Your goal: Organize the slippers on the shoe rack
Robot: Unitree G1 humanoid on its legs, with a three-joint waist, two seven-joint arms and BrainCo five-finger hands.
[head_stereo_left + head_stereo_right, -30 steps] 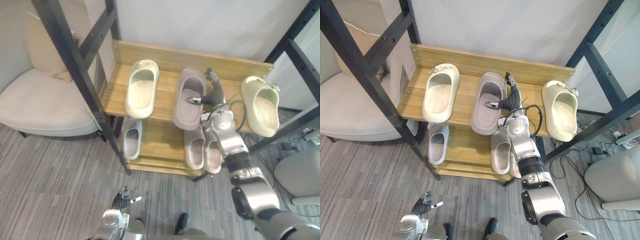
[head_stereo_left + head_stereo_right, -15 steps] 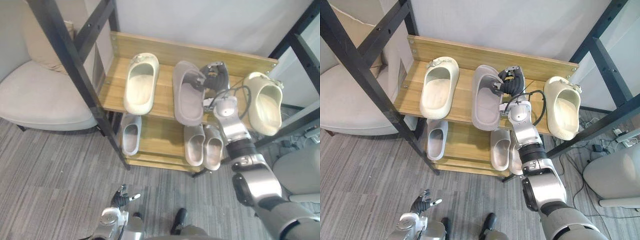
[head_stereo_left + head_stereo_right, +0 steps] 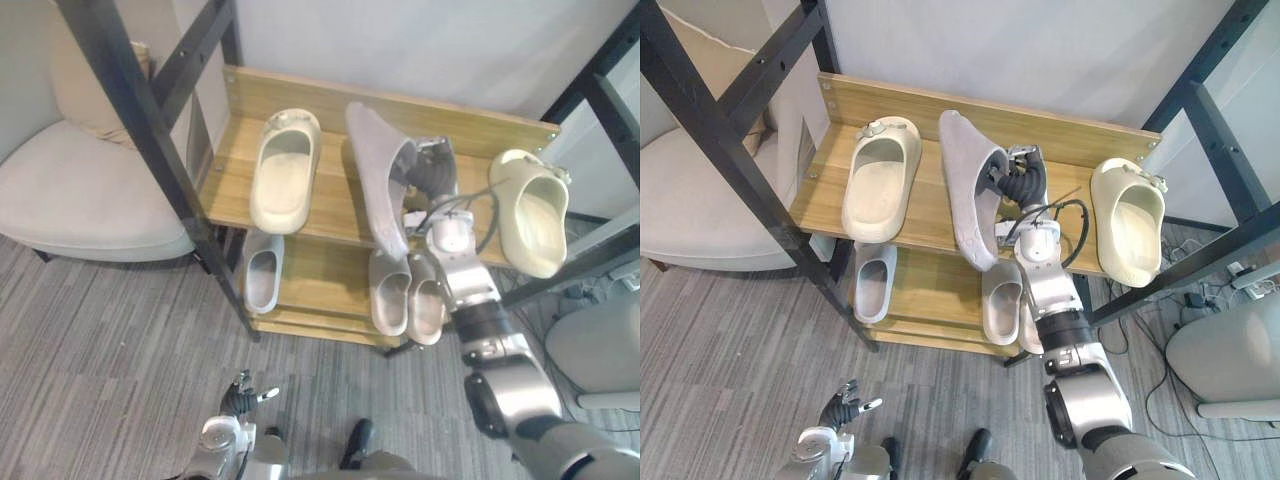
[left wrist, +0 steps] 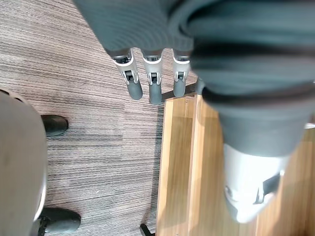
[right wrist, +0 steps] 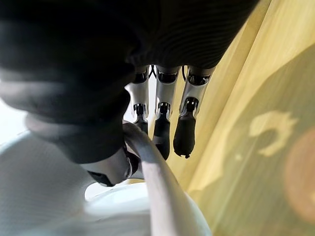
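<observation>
A grey slipper stands tipped on its edge on the top shelf of the wooden shoe rack, sole facing left. My right hand is shut on its strap from the right; in the right wrist view the fingers curl over the strap's rim. One cream slipper lies flat to the left and another at the shelf's right end, overhanging the front. My left hand hangs low near the floor, fingers straight and empty.
The lower shelf holds a small pale slipper at left and a grey pair under my right arm. A black metal frame post crosses in front of the rack's left end. A beige armchair stands at left.
My right hand has curled onto the grey slipper and tipped it from lying flat up onto its edge. The left hand has stayed low.
</observation>
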